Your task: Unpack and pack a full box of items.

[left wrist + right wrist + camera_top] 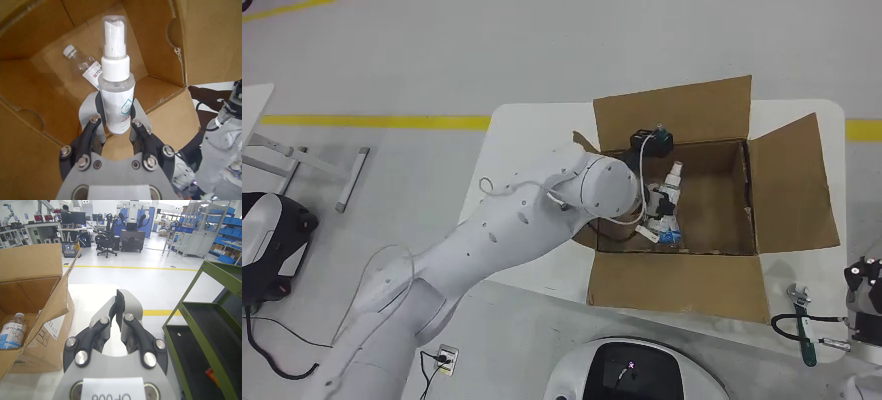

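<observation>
While the left gripper [116, 101] was above the open mouth of the cardboard box [160, 37], near its left wall, its fingers were clamped on the lower body of a spray bottle [115, 75]. The clear cap pointed away from the wrist. The bottle's base appeared to hang above the box floor, not on it. A second bottle [81, 64], clear with a white screw cap, lay on the box floor by a wall, apart from the held one. The box stood on the white table [532, 150] with all four flaps folded out.

The right gripper [118, 311] was outside the box, past its right side and over the table's right edge, its fingertips pressed together on nothing. A green cart [198, 306] stood just beyond it.

The step in hand looked like the carrying of one bottle through the box mouth. Whether this belonged to the unpacking or the packing half could not be judged with confidence. If unpacking, the next move would call for sideways travel clear of the left wall and flap. If packing, it would call for a descent to bare floor beside the lying bottle before release.
</observation>
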